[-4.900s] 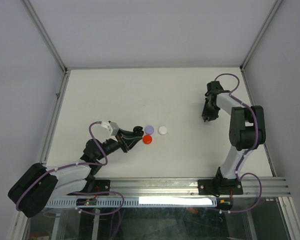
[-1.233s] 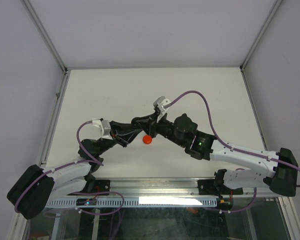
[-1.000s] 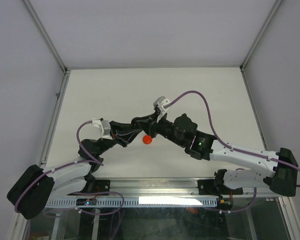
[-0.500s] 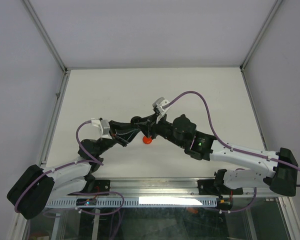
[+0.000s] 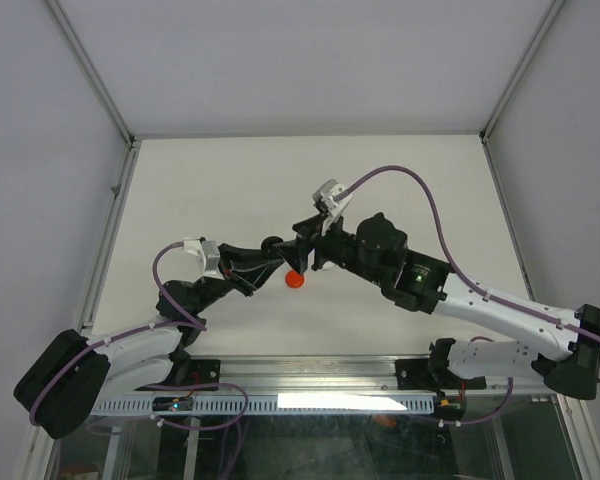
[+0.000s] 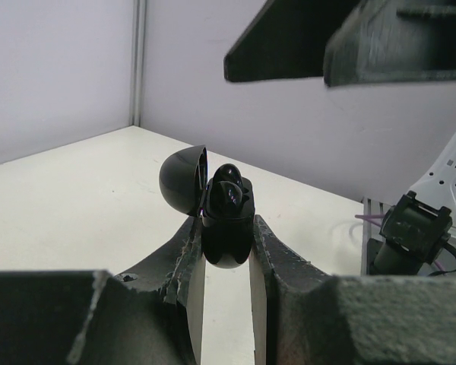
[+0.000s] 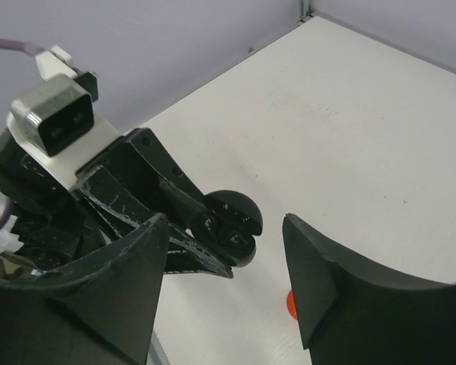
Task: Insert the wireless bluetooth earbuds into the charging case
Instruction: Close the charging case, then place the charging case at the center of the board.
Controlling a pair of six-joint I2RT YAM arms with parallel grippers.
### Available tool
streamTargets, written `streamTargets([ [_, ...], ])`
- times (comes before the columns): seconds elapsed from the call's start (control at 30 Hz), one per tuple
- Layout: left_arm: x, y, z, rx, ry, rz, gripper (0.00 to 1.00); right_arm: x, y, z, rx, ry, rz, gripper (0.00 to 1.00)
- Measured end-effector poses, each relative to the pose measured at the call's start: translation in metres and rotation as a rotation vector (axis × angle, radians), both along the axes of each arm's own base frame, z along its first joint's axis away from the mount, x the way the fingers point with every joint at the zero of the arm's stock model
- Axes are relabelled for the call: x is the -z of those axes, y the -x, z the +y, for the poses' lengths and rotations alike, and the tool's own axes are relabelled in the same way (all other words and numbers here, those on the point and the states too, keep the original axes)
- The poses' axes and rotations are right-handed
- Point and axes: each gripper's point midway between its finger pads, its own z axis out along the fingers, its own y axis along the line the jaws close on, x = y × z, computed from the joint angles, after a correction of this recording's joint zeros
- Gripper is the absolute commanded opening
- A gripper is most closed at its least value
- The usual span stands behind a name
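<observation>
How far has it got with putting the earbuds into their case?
Done, it seems: dark rounded earbuds sit inside the glossy black clamshell charging case. In hand: the left gripper clamps that case; the right gripper hangs open and empty near it. Left: the lid stands open; perhaps closing it.

The orange piece [image 7: 291,306], perhaps a cap, lies in plain view on the table.

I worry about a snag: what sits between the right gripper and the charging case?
Nothing: in the left wrist view only open air separates the right gripper from the charging case, clamped in the left gripper.
</observation>
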Motion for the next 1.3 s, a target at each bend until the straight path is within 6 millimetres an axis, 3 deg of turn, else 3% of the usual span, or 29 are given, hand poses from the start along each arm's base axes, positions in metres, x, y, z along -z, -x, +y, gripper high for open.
streamTargets([
  [0.2,0.001,0.005,-0.002,0.032,-0.004,0.005,0.04,-0.023,-0.008,-0.01,-0.076,-0.011,0.036,0.73],
  [0.33,0.003,0.011,-0.006,0.069,-0.018,-0.002,0.04,-0.012,-0.012,-0.013,-0.148,-0.007,0.116,0.76],
  [0.67,-0.006,0.02,-0.012,0.134,-0.027,-0.037,0.04,0.033,0.0,0.006,-0.383,0.005,0.394,0.78],
  [0.9,0.001,0.015,-0.017,0.143,-0.038,0.017,0.04,0.024,0.02,0.011,-0.525,-0.034,0.436,0.74],
  [1.13,0.011,0.011,-0.019,0.145,-0.027,0.129,0.05,0.022,0.02,0.004,-0.559,-0.055,0.435,0.72],
  [1.3,0.023,0.006,-0.019,0.138,-0.023,0.248,0.06,0.024,0.013,-0.006,-0.489,-0.037,0.408,0.74],
])
